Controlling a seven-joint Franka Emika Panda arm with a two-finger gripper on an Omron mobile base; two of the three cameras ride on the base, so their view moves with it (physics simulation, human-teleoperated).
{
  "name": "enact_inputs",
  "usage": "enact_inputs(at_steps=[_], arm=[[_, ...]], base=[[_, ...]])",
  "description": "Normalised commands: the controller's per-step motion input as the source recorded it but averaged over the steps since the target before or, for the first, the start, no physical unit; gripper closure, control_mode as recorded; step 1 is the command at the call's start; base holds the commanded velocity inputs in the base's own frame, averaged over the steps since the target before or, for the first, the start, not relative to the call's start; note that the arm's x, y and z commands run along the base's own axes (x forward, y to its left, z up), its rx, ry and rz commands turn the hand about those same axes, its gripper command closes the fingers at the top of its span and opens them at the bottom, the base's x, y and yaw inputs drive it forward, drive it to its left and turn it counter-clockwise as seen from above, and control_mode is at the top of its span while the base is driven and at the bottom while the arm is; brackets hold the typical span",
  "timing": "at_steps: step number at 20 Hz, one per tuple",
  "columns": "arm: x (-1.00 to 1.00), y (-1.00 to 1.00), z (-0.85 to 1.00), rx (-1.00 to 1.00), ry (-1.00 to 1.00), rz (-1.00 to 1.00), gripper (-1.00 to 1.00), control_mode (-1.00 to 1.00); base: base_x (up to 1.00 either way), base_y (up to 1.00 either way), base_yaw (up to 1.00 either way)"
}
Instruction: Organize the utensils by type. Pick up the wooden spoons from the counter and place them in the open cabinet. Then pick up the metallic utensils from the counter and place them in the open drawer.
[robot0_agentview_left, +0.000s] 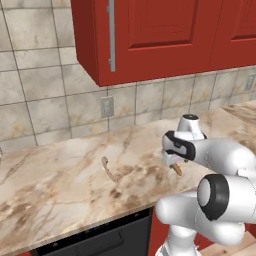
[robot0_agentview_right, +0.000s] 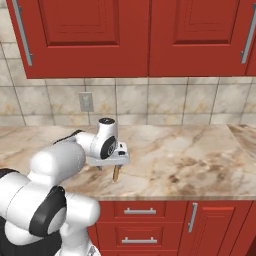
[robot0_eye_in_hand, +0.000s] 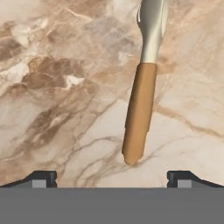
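The metal utensil with the darker orange-brown handle (robot0_eye_in_hand: 139, 113) is lying flat on the desk (robot0_agentview_left: 60, 185), close to its front edge, directly beneath the hand (robot0_agentview_right: 108, 167). In the hand view its long axis is running nearly straight up the picture with a slight lean, the blunt brown end of the handle pointing toward the fingertips (robot0_eye_in_hand: 41, 177) and the pale neck leading away out of the top edge, so the far end itself is not showing there. In the right base view the handle is poking out below the hand toward the desk's front edge. The hand's fingers are standing wide apart, gripping nothing, one on each side of the handle's end and clear of it. Judging by this, the first step is in hand: the approach to a metal utensil, with no grasp made. The next move seems to call for lowering the hand until the fingers straddle the handle, perhaps a little further along it than the very tip, and then closing across its narrow width. A pale spoon (robot0_agentview_left: 107, 168) is lying further left on the desk, well apart. Red wall cabinets (robot0_agentview_right: 150, 35) are hanging above.
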Motion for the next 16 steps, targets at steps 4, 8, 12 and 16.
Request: enact_inputs(at_steps=[4,8,12,16], arm=[[0.18,-0.01,-0.35,0.00,0.00,0.00,-1.00,-1.00],[0.08,-0.01,-0.33,0.00,0.00,0.00,-1.00,-1.00],[0.10,-0.02,-0.26,0.00,0.00,0.00,-1.00,-1.00],[0.07,-0.04,-0.21,0.01,0.00,0.00,-1.00,-1.00]], base=[[0.00,0.00,0.00],[0.00,0.00,0.00],[0.00,0.00,0.00],[0.00,0.00,0.00]])
